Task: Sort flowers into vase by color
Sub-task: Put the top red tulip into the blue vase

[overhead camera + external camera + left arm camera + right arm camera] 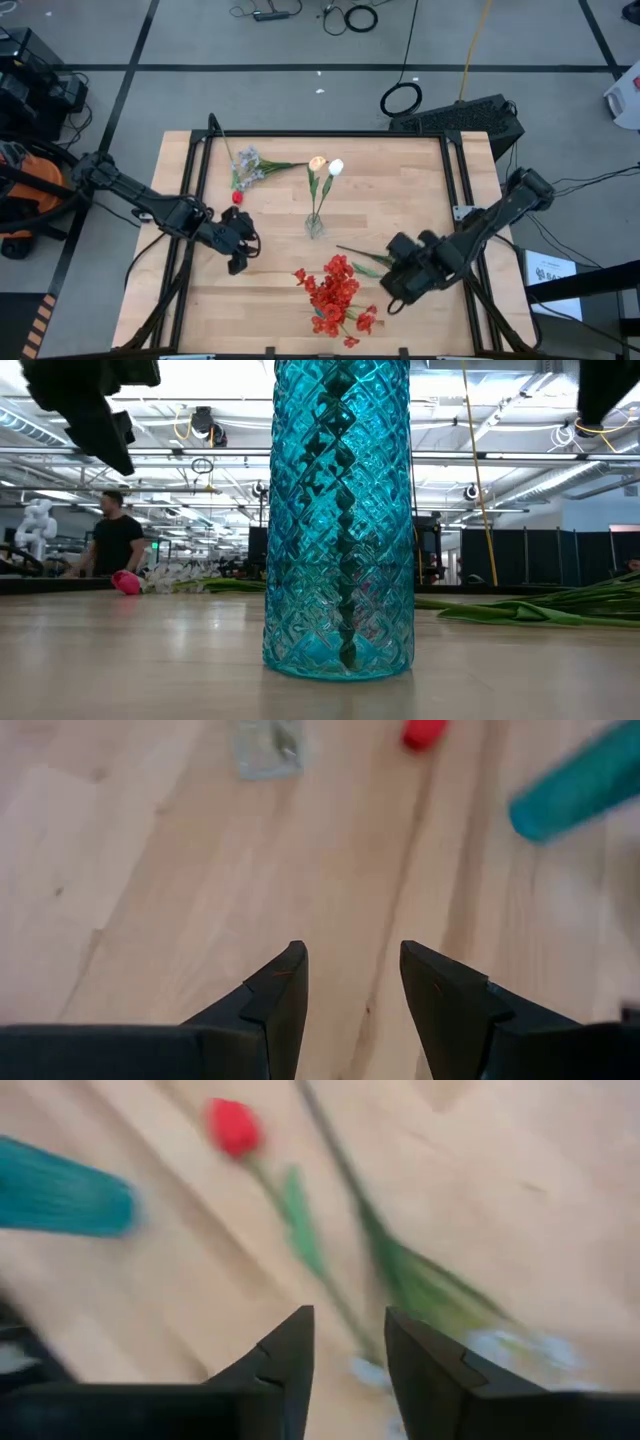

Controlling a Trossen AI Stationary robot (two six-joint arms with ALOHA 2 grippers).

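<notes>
A teal cut-glass vase (338, 510) stands near the table's near edge with a dark stem inside it. Seen from above, red clustered blooms (335, 295) cover that spot. A clear vase (315, 226) at mid-table holds a peach and a white tulip (327, 165). A pale bluish-white spray (247, 165) and a red tulip bud (237, 197) lie on the far left part of the table. A green stem (360, 255) lies beside my right gripper (393, 295), which hovers open over stems and a pale spray (520, 1350). My left gripper (238, 258) is open above bare wood.
Black rails (190, 200) run along the table's left and right sides. Bare wood (200, 870) lies ahead of the left fingers. A red tulip with its stem (232, 1125) lies beyond the right fingers. A person (115, 540) stands in the room behind the table.
</notes>
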